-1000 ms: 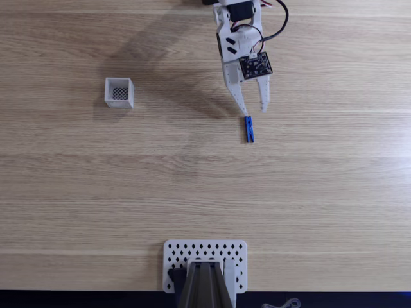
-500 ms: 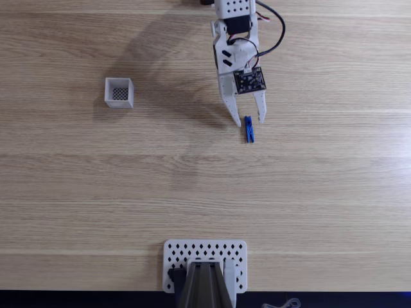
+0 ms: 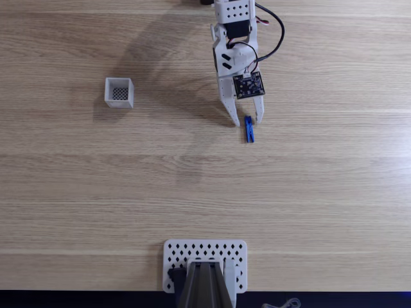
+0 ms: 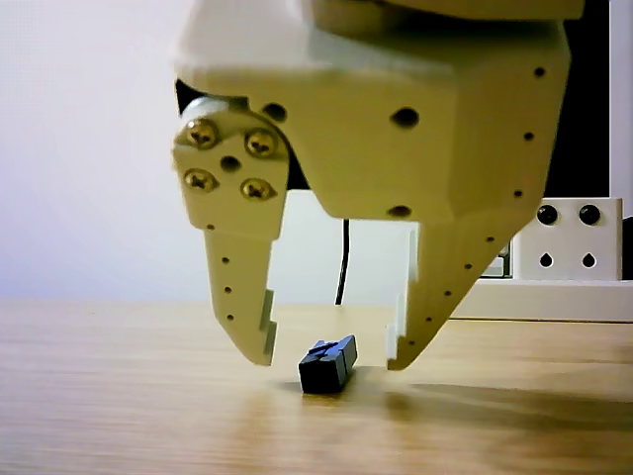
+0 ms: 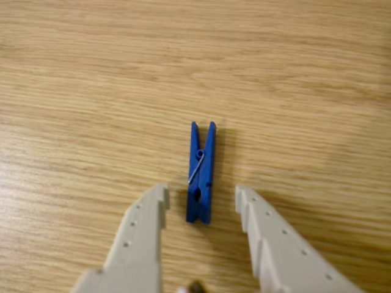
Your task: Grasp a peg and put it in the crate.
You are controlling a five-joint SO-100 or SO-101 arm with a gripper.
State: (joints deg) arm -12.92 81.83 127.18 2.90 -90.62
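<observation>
While my white two-finger tool (image 5: 200, 196) sits spread open, gripping nothing, small bright blue plastic clothes-peg (image 5: 201, 172) lies flat on wooden counter (image 3: 128, 179), near end between fingertips, untouched.

Fixed view looks straight down from high up, far off, taking in most of the table (image 3: 96, 192); the arm comes in from the top edge, claw (image 3: 246, 120) pointing down-frame. Other view sits low, near table level, v. close, facing the claw (image 4: 329, 354) head-on, tips toward the wood. Wrist view rides just behind the claw (image 5: 200, 201), looking past its fingers at the table, close-up. All 3 share the spot betw. the fingertips, incl. the peg (image 3: 249, 129) (image 4: 327, 364) (image 5: 201, 173).
</observation>
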